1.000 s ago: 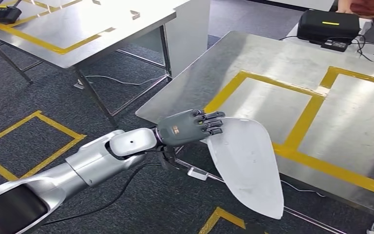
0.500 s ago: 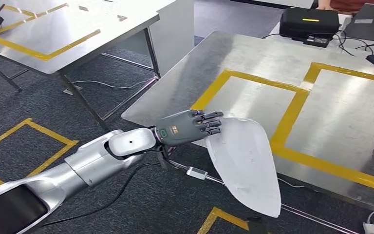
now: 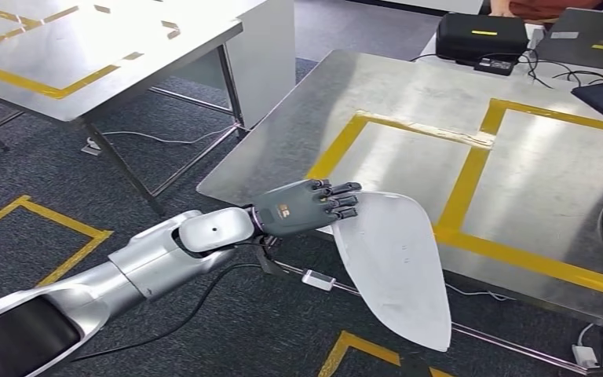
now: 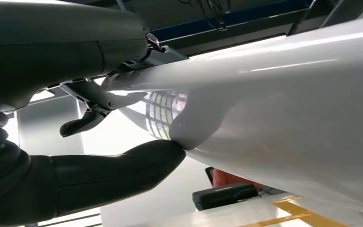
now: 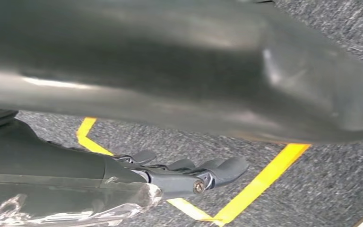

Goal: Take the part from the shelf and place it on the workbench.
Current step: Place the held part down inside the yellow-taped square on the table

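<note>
White part (image 3: 392,259) stays pinched in the left hand's (image 3: 302,208) fingers as the view shifts over the workbench (image 3: 408,94).

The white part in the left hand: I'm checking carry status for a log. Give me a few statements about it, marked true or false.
1. The left hand grips the white part at its upper end. True.
2. The part lies flat on the workbench. False: it hangs over the bench's near edge, its tip over the floor.
3. The yellow-taped rectangle nearest the hand holds a black case. False: it is bare.
4. A black case sits at the bench's far edge. True.
</note>
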Motion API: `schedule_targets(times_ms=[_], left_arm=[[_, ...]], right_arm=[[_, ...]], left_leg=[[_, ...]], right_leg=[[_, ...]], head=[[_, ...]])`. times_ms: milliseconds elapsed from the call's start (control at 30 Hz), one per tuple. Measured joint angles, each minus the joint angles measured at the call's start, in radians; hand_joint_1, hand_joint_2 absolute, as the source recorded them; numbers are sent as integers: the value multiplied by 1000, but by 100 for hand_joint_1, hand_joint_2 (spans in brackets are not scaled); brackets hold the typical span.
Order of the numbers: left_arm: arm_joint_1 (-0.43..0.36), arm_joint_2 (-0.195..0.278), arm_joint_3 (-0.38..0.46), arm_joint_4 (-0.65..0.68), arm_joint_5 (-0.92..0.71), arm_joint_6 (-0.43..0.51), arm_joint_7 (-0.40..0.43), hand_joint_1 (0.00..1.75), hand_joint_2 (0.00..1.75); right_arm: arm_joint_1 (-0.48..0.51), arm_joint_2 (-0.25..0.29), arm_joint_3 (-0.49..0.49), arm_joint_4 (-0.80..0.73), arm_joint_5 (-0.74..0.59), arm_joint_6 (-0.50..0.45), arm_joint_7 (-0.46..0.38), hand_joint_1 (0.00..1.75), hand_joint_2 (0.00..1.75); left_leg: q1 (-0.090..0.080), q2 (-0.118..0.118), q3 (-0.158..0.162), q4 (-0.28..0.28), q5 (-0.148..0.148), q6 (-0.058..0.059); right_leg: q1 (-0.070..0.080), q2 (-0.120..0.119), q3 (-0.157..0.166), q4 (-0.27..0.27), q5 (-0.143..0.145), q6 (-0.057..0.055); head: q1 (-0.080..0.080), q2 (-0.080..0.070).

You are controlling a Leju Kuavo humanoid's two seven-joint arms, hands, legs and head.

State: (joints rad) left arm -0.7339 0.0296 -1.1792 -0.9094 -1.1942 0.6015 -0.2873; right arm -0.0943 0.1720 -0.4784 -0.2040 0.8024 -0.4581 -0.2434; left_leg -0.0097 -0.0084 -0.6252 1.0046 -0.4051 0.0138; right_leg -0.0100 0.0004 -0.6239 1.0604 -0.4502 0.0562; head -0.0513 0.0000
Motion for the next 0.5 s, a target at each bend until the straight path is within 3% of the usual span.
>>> schedule_targets(times_ms=[33, 133, 500], left_arm=[[0, 0, 0, 1, 0, 0, 0, 169, 175], [0, 0, 0, 3, 0, 0, 0, 169, 175], [0, 0, 0, 5, 2, -2, -3, 169, 175]], right_arm=[[-1, 0, 0, 0, 0, 0, 0, 0, 0], [-2, -1, 0, 0, 1, -2, 0, 0, 0], [-1, -1, -1, 0, 2, 1, 1, 0, 0]], left_leg=[[-2, 0, -1, 2, 0, 1], [-5, 3, -4, 2, 3, 9], [-4, 7, -2, -10, 12, -9]], right_leg=[[1, -1, 15, -26, 5, -1], [1, 4, 17, -34, 9, 2], [3, 9, 13, -33, 12, -9]], head=[[0, 0], [-1, 0], [-1, 0]])
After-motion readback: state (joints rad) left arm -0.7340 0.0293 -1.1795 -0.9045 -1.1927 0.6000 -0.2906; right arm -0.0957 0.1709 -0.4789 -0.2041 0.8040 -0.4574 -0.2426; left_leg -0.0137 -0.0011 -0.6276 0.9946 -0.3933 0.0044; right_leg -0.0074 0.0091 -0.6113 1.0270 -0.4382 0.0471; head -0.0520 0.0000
